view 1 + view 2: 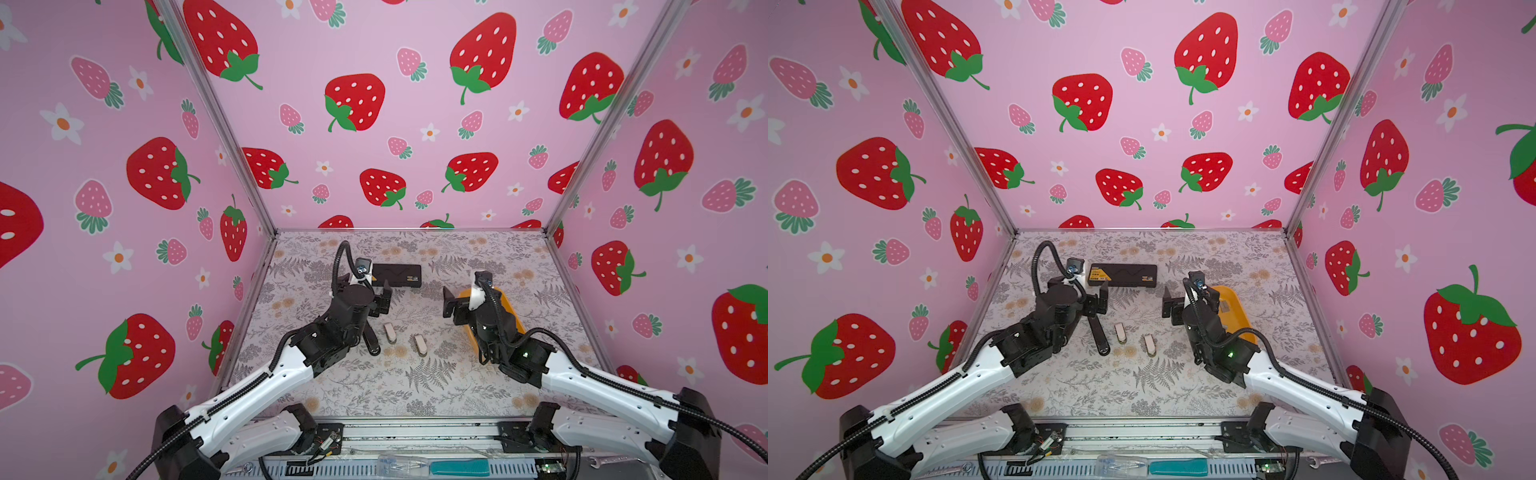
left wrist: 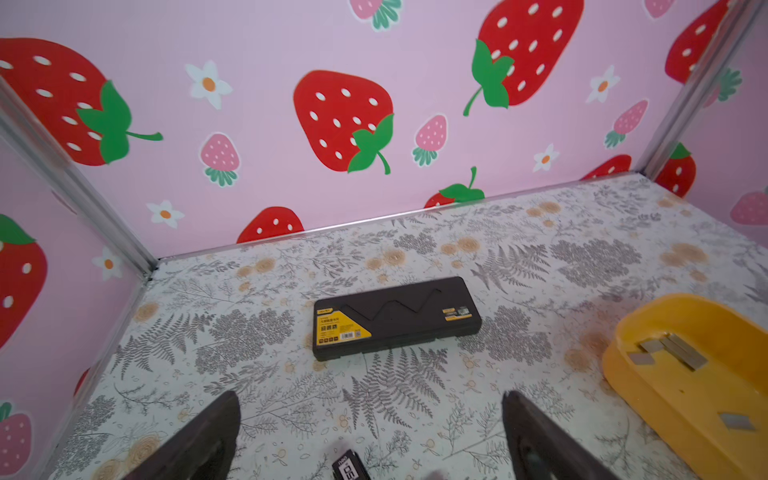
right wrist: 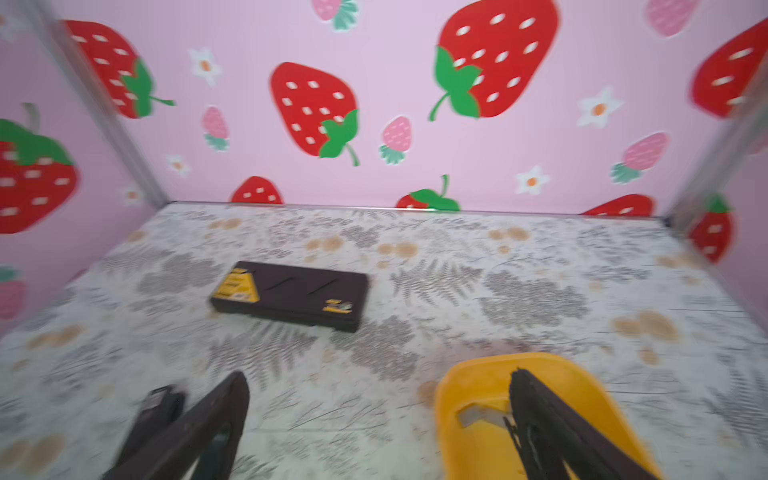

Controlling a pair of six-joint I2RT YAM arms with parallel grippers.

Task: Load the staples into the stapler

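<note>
Grey staples (image 2: pixel 673 351) lie loose in a yellow tray (image 2: pixel 648 328) at the right; one strip (image 3: pixel 478 415) shows beside my right finger. A long black stapler (image 1: pixel 372 340) and two small whitish staplers (image 1: pixel 389 332) (image 1: pixel 420 345) lie on the floral table in both top views. My left gripper (image 1: pixel 362 289) hovers open just beyond the black stapler, whose tip (image 2: pixel 349 465) shows between the fingers. My right gripper (image 1: pixel 461 301) is open and empty, one finger (image 3: pixel 540 415) over the tray's far end.
A black case with a yellow label (image 1: pixel 397 274) lies flat toward the back, beyond both grippers. Strawberry-print walls close in the table on the left, right and back. The tray (image 1: pixel 509 311) sits partly under the right arm.
</note>
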